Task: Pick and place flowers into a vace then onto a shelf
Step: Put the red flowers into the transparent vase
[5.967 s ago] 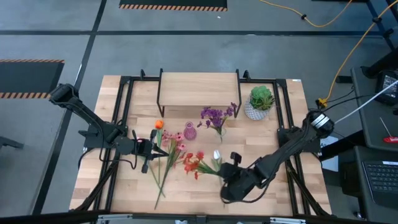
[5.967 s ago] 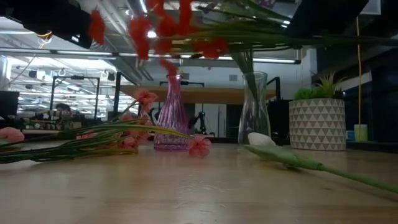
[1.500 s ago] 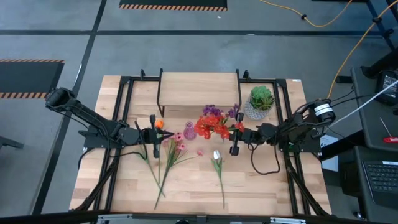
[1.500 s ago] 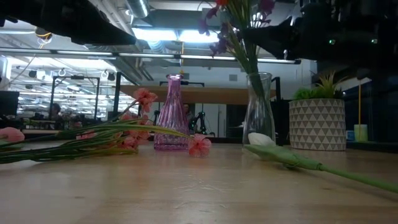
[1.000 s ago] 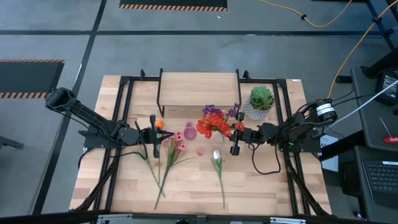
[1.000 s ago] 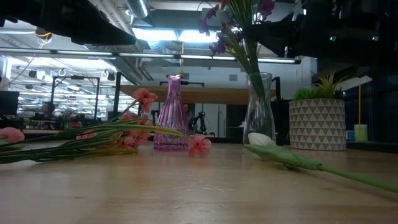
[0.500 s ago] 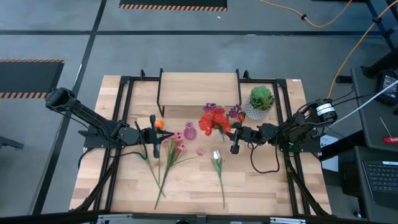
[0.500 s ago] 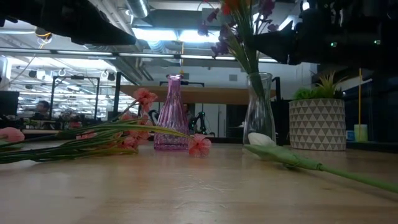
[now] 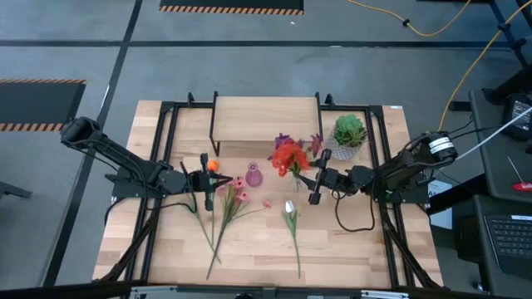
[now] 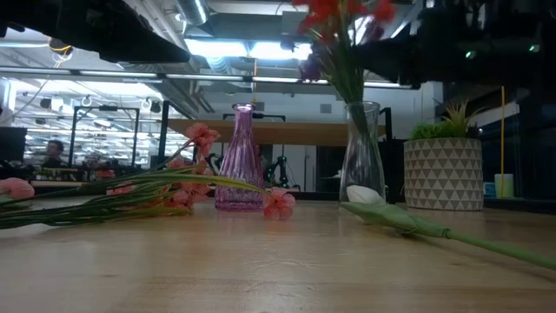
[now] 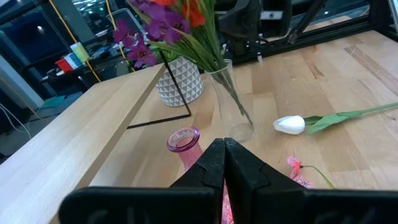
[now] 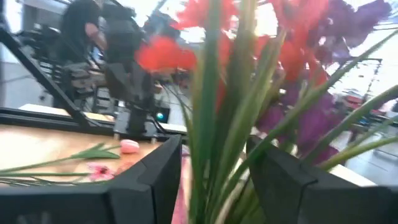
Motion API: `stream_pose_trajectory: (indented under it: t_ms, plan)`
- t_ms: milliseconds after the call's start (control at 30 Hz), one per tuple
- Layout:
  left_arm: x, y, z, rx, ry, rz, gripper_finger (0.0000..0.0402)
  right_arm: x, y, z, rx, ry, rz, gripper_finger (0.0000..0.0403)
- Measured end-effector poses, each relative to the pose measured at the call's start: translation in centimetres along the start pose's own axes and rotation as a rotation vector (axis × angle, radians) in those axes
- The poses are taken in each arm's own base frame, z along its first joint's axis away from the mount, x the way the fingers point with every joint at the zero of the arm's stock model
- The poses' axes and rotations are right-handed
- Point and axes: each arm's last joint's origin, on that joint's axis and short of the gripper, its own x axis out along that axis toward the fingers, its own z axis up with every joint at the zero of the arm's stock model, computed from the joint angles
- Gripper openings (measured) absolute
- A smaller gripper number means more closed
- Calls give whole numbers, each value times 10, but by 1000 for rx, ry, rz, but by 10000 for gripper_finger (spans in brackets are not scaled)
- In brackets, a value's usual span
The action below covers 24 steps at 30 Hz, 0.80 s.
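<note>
- While the left hand (image 9: 207,180) waits over the counter (image 9: 249,257) at the left, its fingers pressed together on nothing, it hangs just beside the orange tulip (image 9: 212,166) and the loose pink flowers (image 9: 235,190).
- Near the middle stands a small pink vase (image 9: 253,175), empty; a white bud (image 9: 289,208) lies on the boards in front of it.
- Right of that, the clear vase (image 10: 361,156) already has the purple sprig (image 9: 281,143) in it, and the red cluster (image 9: 288,157) is going in.
- At the right, the right hand (image 9: 316,184) is letting go of the red cluster's stem, fingers opening around it.
- Step in hand, as I judge it: seating this stem. Next it calls for drawing the opened hand away, then the lying flowers; the shelf (image 9: 266,119) behind is bare.
</note>
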Motion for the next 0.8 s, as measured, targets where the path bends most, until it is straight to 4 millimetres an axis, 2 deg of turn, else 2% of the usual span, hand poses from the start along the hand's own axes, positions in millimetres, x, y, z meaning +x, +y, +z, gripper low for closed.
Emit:
stream_pose_trajectory:
  t_ms: [333,633,800]
  plan:
    - [0,0,0,0,0,0,4,-12,12,16,28,9,91,184]
    - [0,-1,0,0,-3,-20,4,-13,6,24,15,-1,13,184]
    - [0,-1,0,0,-4,-25,4,-19,4,31,79,35,-16,184]
